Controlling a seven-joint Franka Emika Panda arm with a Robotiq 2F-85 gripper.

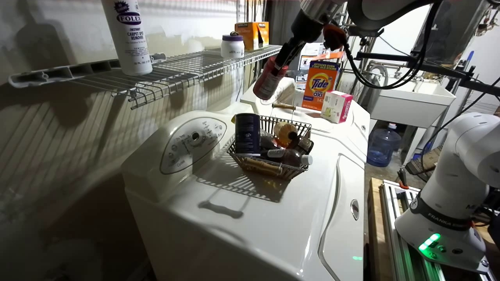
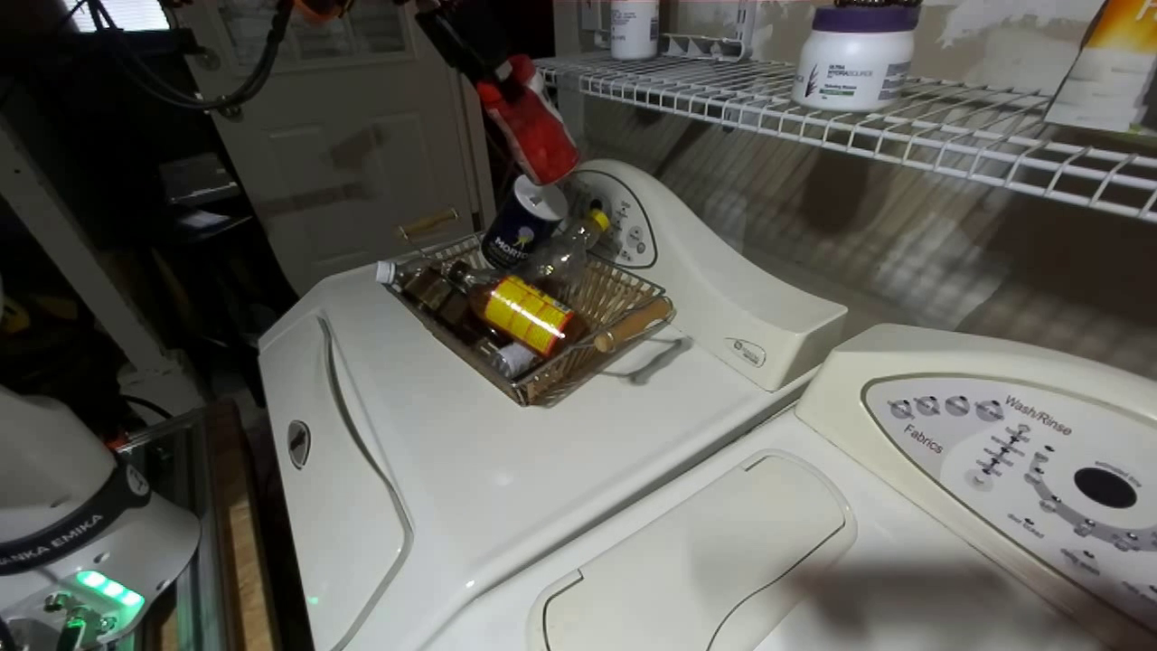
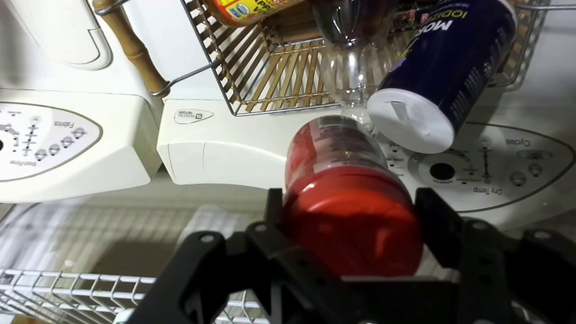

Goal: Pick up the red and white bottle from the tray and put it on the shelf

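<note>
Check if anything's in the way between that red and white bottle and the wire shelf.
Nothing visible stands between the red and white bottle, held by the gripper, and the white wire shelf. On it stand the Folex bottle and the purple-lidded HydraSource jar, which the placing should probably avoid.

Tray [image 3: 288,74] on the dryer [image 1: 281,218], Tide carton [image 1: 315,93] on the washer [image 2: 714,570]

The dryer's glossy white top lies right beside the washer's, with only a narrow gap between them. I see the wood-slatted tray sitting directly on the dryer, its striped shadow [image 1: 239,185] spread across the white. Over on the washer, the orange carton stands upright, and a smaller pink and white box [image 1: 336,107] rests just beside it.
</note>
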